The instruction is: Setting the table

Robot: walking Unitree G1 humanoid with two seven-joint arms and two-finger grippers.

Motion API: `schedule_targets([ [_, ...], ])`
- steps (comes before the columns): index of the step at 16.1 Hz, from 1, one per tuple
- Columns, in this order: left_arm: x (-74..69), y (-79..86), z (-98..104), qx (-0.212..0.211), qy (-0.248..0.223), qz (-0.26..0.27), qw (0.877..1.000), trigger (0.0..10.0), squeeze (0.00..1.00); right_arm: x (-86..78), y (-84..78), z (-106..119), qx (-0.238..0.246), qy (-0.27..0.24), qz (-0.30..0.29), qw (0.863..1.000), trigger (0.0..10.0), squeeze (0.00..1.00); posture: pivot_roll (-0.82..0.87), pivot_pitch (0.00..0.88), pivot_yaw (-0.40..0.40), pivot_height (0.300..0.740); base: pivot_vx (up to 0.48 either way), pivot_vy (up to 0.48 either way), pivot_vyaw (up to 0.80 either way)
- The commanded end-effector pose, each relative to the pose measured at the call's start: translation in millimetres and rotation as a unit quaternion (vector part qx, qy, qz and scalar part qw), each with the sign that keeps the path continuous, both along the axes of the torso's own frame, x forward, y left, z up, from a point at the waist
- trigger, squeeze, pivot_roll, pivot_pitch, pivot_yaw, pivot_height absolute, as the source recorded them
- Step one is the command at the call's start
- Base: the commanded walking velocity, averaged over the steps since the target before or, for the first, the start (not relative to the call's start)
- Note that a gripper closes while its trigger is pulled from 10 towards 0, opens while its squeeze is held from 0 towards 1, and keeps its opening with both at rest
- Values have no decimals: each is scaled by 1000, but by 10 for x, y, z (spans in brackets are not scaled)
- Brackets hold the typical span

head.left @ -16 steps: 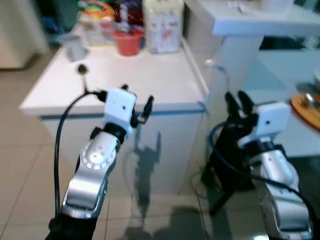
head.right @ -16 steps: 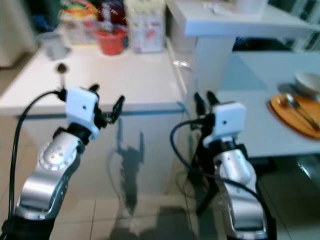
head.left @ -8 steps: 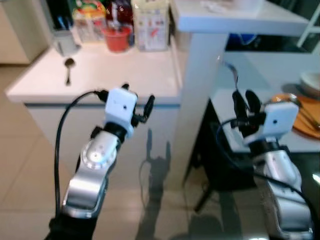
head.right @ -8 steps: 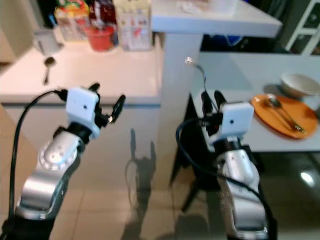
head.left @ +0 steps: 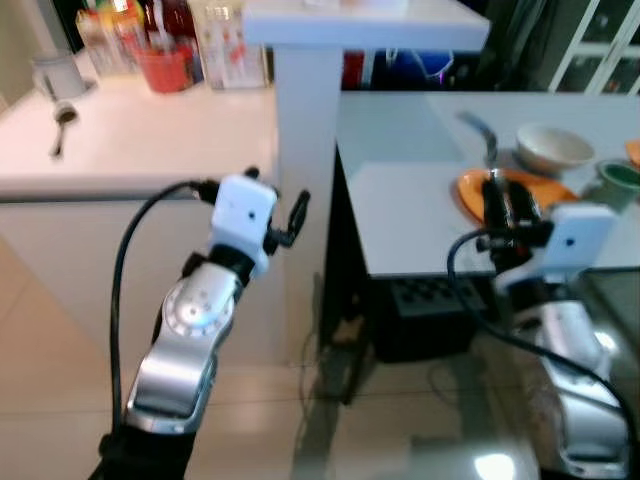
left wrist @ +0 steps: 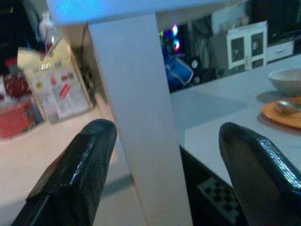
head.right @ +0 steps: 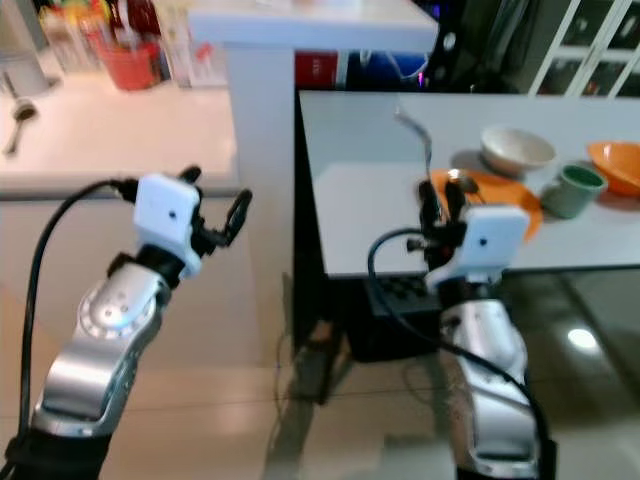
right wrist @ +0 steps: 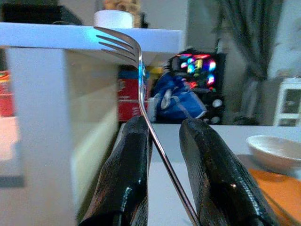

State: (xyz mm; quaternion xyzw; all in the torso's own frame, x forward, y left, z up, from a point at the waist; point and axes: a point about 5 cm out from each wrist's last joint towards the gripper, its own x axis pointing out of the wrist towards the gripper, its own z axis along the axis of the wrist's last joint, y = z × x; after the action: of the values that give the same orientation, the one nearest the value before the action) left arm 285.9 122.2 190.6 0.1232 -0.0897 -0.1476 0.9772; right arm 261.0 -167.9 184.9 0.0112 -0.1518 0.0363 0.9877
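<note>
My right gripper is shut on a silver fork, whose tines rise above the fingers. It hovers at the near edge of the grey dining table, just in front of an orange plate that carries a spoon. Behind the plate stand a white bowl, a green cup and an orange bowl. My left gripper is open with nothing in it, raised in front of the white pillar.
A white counter on the left holds a spoon, a red cup and cartons at the back. The pillar carries a raised white shelf. A dark box sits under the table. White cabinets stand at the far right.
The whole view has swung right: the counter slid left and the dining table with plate, bowls and cup came into sight. Both grippers keep their pose; the fork stays held.
</note>
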Motion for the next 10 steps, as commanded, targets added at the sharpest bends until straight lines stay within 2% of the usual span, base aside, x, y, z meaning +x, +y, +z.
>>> schedule_targets([
  [1, 12, 7, 39, 0, -6, 2, 1000, 10000, 0, 14, -21, 43, 5, -6, -1, 1000, 10000, 0, -5, 0, -5, 740, 0, -420, 0],
  [5, 19, 0, 41, 0, -7, 1, 1000, 10000, 0, 16, -33, 48, -5, -4, -6, 1000, 10000, 0, -8, 0, -1, 740, 0, -421, 0],
  [10, 25, 1, 42, 1, -8, 2, 1000, 10000, 0, 27, -75, 38, 13, 1, -15, 1000, 10000, 0, -8, 0, 0, 740, 0, -422, 0],
])
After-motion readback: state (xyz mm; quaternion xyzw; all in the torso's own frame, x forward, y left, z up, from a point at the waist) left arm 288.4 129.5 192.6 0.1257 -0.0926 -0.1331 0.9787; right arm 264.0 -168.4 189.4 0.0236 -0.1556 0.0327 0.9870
